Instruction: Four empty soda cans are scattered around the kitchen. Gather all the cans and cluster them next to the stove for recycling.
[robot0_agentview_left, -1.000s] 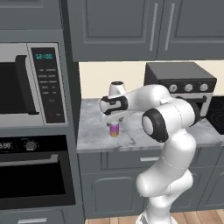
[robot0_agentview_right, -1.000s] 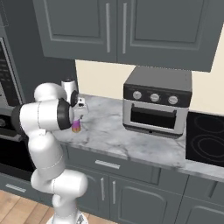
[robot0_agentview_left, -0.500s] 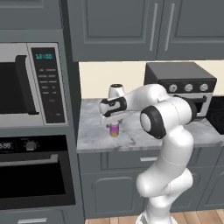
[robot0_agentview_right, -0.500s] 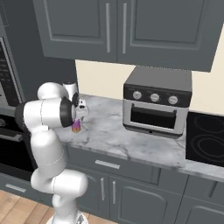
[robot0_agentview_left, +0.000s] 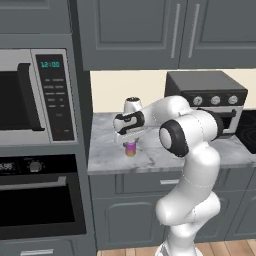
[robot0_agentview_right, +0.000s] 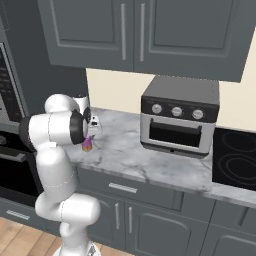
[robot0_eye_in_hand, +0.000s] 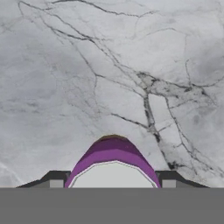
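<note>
Arm bent forward and left, wrist pointing down; hand low, fingers flanking can, grip unclear.

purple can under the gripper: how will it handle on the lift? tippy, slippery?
The purple soda can stands upright, small and narrow, so an off-centre squeeze could tip it. Its smooth round wall looks slippery. The gripper straddles it from above, which should hold if centred.

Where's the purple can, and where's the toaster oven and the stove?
purple can (robot0_eye_in_hand: 113, 153), hand view, on its purple upper side wall.
toaster oven (robot0_agentview_right: 180, 132), right base view, on its dark glass door.
stove (robot0_agentview_right: 235, 157), right base view, on the black glass top.
</note>
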